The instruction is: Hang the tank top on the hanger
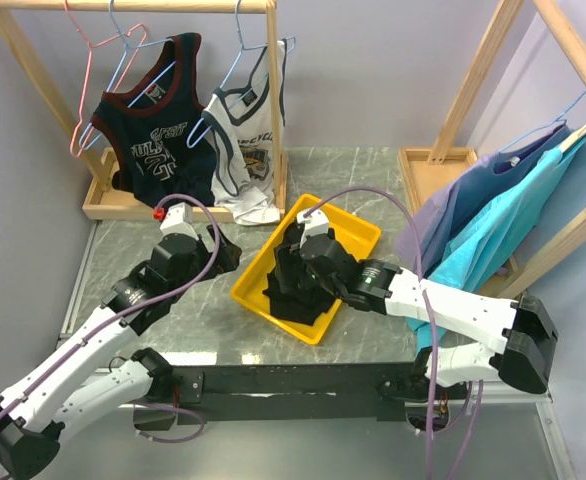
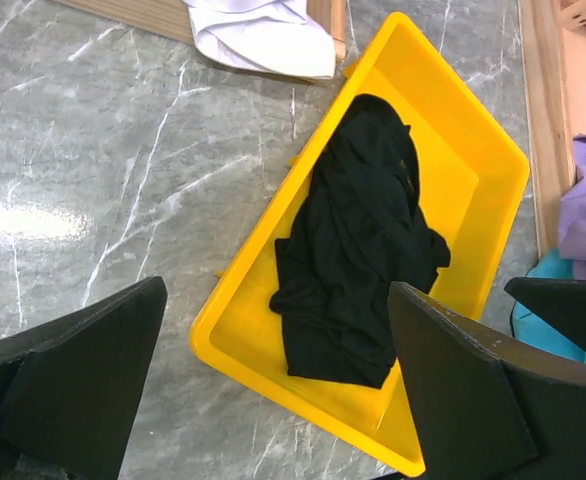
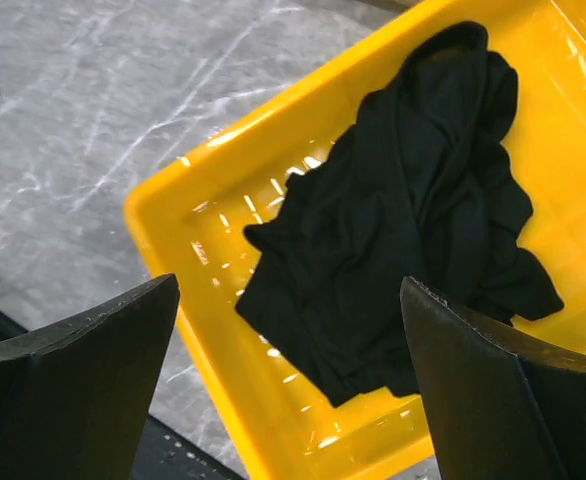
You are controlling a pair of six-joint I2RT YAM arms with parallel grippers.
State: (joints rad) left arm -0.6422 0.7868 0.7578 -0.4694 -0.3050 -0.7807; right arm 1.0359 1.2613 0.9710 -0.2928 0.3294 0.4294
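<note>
Marble table [image 1: 213, 325] holds a yellow tray [image 1: 358, 235] with the tank top [image 2: 358, 250]; my left gripper [image 2: 278, 290] and right gripper [image 3: 291, 283] gape empty.

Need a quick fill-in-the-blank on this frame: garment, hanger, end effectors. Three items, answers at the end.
1. The black tank top lies crumpled in a ____ tray.
2. In the top view, the pink-red hanger hangs to the ____ of the navy jersey.
3. The left end effector and right end effector both stand ____, holding nothing.

Missing words: yellow; left; open
</note>
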